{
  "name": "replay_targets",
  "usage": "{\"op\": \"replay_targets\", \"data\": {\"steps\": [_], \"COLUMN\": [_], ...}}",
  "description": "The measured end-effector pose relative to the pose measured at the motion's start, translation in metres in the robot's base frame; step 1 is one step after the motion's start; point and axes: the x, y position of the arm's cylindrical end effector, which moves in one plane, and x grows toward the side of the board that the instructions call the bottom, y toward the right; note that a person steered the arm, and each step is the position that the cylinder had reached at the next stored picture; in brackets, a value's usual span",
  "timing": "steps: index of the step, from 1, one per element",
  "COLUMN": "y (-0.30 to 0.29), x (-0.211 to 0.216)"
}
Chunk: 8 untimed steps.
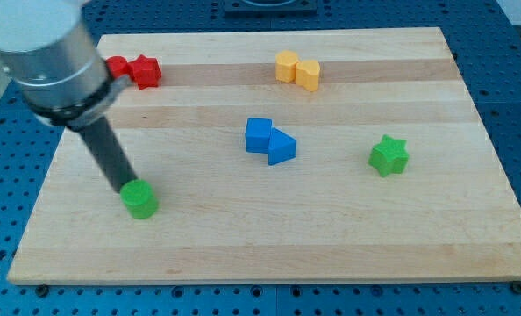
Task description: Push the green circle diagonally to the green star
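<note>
Presently, the green circle (pixel 140 199) is taken as the landmark, low on the bench (pixel 331 254) toward the view's left. My tip (pixel 125 186) is set against its upper-left edge, seemingly touching, though the contact line is hidden by the rod and cannot be confirmed. No hand is fitted to this arm, so nothing is opened, closed or held; only a bare rod is presented.

The green star (pixel 388 155) is found well to the right of the circle and somewhat higher in the view. Between them, up and to the right of the circle, a blue cube (pixel 259 134) and a blue wedge-like block (pixel 281 147) are seen touching each other. Far above the circle, two red blocks (pixel 134 69) are lodged at the bench's top edge, partly masked by the arm; two yellow blocks (pixel 296 69) lie further right along that top band.

A risk is judged from this contact: a push from the upper left would drive the circle down and right, toward the bench's bottom edge and off the line to the star. An off-centre push could also let the round block roll off the tip. If the line is corrected too steeply, the blue pair might be struck.
</note>
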Motion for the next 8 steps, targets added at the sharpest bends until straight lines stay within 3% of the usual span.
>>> {"op": "replay_targets", "data": {"steps": [1, 2, 5, 6, 7, 8], "y": [0.017, -0.037, -0.037, -0.031, 0.036, 0.040], "x": [0.002, 0.001, 0.020, 0.020, 0.020, 0.019]}}
